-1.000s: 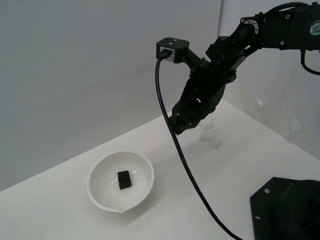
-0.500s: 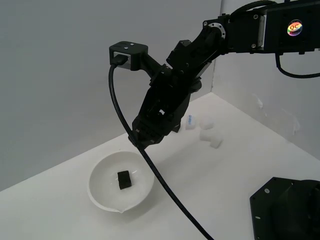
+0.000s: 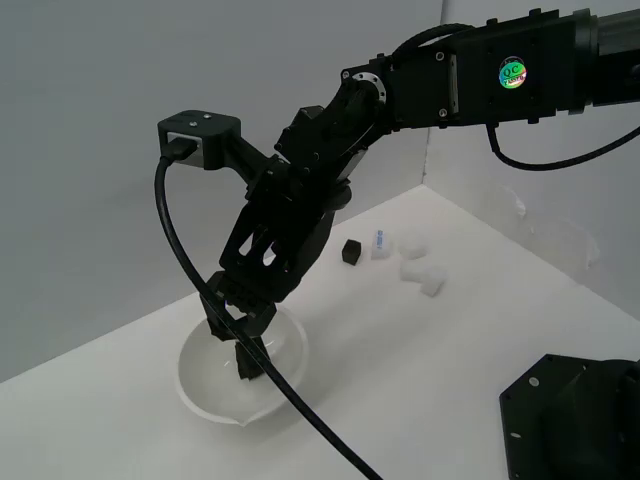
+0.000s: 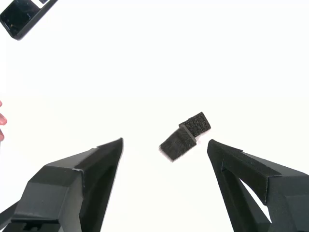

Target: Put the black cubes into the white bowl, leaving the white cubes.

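The white bowl sits on the table at the exterior view's left. My gripper hangs just over it, pointing down into it. In the wrist view the gripper is open, and the bowl's white inside fills the picture. Two black cubes lie there between the fingertips, touching each other: one sharp, one blurred. In the exterior view one cube in the bowl shows partly behind the cable. Another black cube rests on the table beside the white cubes, one of which has a blue mark.
A thick black cable loops from the wrist camera down past the bowl. A black base plate fills the exterior view's lower right. The table meets grey walls behind. A dark object shows at the wrist view's corner.
The arm swung from above the white cubes toward the exterior view's left and lowered over the bowl. A black cube on the table came into sight. A second cube now lies in the bowl.
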Robot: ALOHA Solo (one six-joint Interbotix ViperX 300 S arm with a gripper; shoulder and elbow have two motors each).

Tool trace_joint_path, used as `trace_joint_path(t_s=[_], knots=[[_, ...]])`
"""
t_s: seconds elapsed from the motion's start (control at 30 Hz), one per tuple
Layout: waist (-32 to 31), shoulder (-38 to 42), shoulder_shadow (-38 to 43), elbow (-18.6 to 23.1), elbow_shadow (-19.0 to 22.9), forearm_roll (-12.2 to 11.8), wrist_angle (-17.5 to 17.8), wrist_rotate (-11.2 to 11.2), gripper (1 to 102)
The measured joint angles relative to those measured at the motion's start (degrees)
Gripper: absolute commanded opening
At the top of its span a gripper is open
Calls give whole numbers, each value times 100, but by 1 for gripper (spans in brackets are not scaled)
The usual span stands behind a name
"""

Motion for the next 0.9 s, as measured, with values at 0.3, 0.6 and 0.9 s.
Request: trace_joint_path(t_s=[0.3,0.6,0.9], knots=[[79,-18,-35,0,-9,9,9,79,100],[1310,141,123,18,0,536,0,343,100],[2338,18,9,220,211,615,-62,844,100]])
